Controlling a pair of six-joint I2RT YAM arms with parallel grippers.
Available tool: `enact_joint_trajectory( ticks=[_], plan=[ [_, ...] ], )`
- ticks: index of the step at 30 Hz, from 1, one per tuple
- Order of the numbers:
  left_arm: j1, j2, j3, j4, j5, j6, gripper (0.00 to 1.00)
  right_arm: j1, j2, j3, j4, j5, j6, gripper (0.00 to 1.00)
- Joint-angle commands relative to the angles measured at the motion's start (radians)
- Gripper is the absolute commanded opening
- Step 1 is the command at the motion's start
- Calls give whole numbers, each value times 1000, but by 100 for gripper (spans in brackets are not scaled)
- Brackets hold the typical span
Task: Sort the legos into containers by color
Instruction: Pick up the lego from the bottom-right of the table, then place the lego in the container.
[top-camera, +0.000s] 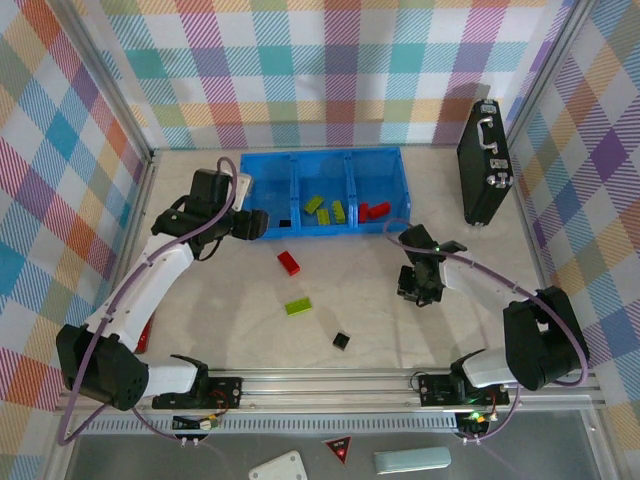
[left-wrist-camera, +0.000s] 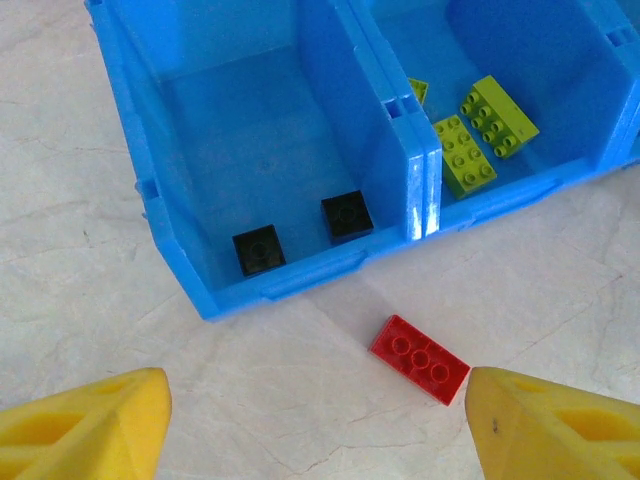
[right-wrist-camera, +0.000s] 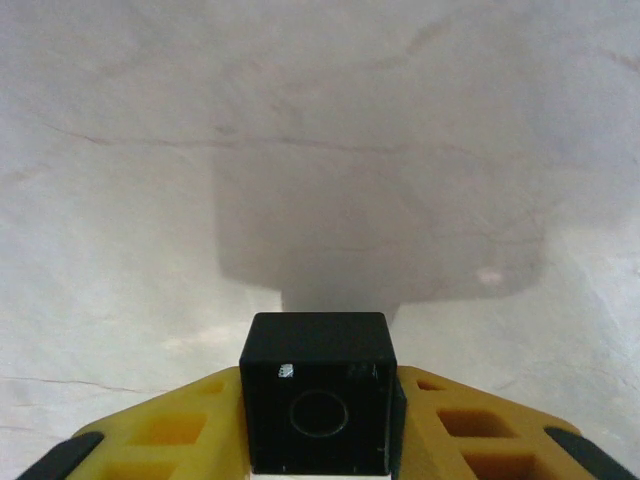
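The right claw (top-camera: 418, 292) is clamped on a small black brick (right-wrist-camera: 318, 395), over the right side of the table (top-camera: 200, 330). The left claw (left-wrist-camera: 320, 425) is wide apart, near a red brick (left-wrist-camera: 420, 358) lying just in front of the blue tray (left-wrist-camera: 150, 190) by the far edge. Two black bricks (left-wrist-camera: 258, 250) lie in the tray's left box.

My right fingers (right-wrist-camera: 150, 440) are yellow, the black brick (right-wrist-camera: 318, 405) glossy. My left fingers (left-wrist-camera: 80, 425) (yellow too) frame a red brick (left-wrist-camera: 419, 358), lime-green bricks (left-wrist-camera: 465, 155), two black bricks (left-wrist-camera: 259, 250), a bright blue tray (left-wrist-camera: 400, 150). The table (left-wrist-camera: 100, 150) is pale and faintly veined, the walls (top-camera: 330, 60) pastel plaid.
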Motion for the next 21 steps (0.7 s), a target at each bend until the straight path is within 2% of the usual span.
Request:
enact_joint_trajectory(
  ticks=[1,14,21],
  plan=[
    [14,-42,-29,49,1,13,77,12,33,73,-24,-23,-11,36],
    [14,-42,-71,89,20,-17,76,208,304,437,-64,-15,-27,35],
    [14,-90,-92,105,-61,-4,76,314,484,691,-103,-28,-49,35]
  ],
)
